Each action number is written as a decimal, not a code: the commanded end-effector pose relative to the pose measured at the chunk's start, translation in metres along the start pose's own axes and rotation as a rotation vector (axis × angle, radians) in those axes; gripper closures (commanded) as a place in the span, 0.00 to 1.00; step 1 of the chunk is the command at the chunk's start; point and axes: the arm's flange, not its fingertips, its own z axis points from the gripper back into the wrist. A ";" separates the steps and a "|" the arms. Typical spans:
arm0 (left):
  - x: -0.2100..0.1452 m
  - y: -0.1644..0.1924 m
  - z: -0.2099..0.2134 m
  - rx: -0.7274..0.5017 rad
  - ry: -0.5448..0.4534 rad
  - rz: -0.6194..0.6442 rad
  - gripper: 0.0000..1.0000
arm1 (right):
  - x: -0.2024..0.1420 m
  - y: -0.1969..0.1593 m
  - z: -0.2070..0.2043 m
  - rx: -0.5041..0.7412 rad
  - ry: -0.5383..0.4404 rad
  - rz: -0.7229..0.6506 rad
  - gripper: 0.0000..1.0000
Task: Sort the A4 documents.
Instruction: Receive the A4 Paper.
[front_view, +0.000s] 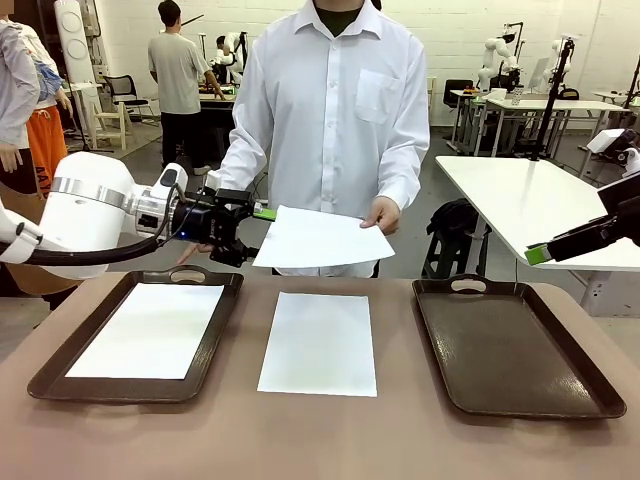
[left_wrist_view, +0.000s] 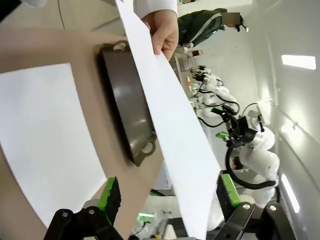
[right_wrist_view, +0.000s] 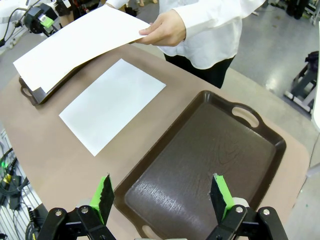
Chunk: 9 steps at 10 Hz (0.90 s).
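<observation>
Brown table (front_view: 320, 440) shared with person in white shirt. First sheet (front_view: 150, 330) laid in left tray (front_view: 60, 385); second sheet (front_view: 320, 342) laid flat on table between trays. Third sheet (front_view: 315, 238) held aloft by person's hand (front_view: 382, 213), its edge set between wide-apart, unclamped jaws of left gripper (front_view: 255, 233). Right gripper (right_wrist_view: 161, 196) held over right tray (front_view: 510, 350), jaws apart.

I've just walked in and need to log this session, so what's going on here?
A person's hand holds a white sheet out over the table, its free end between the open jaws of the robot's left hand, not yet gripped. A second sheet lies in the left tray, and a third sheet lies on the table between the trays. The right hand hangs open above the right tray.
</observation>
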 end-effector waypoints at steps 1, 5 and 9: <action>0.017 0.000 -0.009 -0.058 0.011 0.073 0.00 | 0.000 0.000 -0.001 0.002 0.001 -0.001 0.00; 0.032 0.011 -0.027 -0.039 0.056 0.093 0.00 | 0.000 0.000 -0.001 0.002 0.001 -0.001 0.00; 0.038 0.012 -0.034 -0.056 0.092 0.108 0.00 | 0.000 0.000 -0.001 0.002 0.001 -0.001 0.00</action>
